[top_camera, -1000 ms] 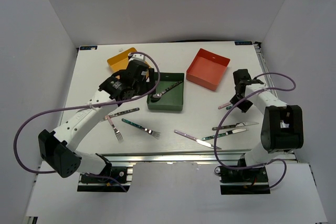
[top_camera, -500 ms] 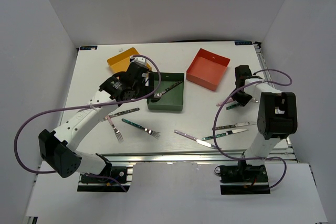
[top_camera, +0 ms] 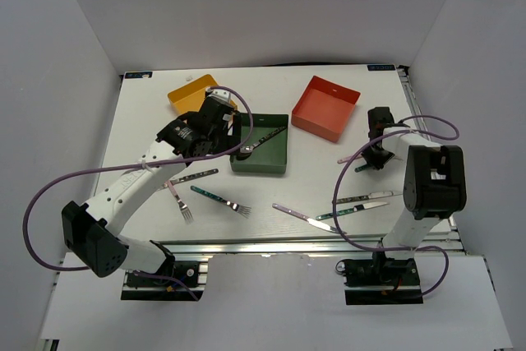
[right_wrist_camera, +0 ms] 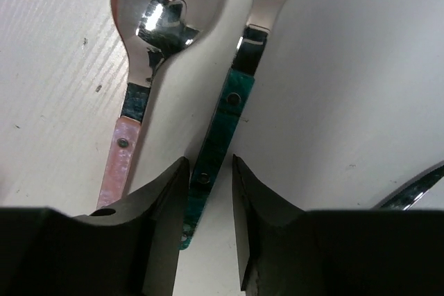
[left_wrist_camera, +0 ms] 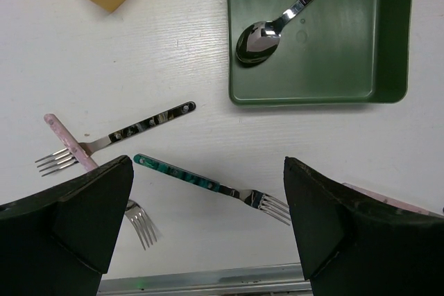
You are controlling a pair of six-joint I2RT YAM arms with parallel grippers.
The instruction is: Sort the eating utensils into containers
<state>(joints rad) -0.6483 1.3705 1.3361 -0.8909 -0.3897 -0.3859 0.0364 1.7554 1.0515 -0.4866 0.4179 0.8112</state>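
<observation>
right gripper (right_wrist_camera: 208,171) closing around slim teal-handled metal spoon (right_wrist_camera: 232,98) near white table (top_camera: 312,178) edge, pink-handled spoon (right_wrist_camera: 118,157) crowding beside, left gripper (left_wrist_camera: 208,171) spread wide over teal-handled fork (left_wrist_camera: 201,181)

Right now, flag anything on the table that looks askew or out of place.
Two forks lie crossed at the left of the white table: the pink-handled metal fork and the dark-patterned-handled metal fork. The one shiny metal spoon in the dark green square tray lies diagonally. Nothing looks spilled or damaged.
</observation>
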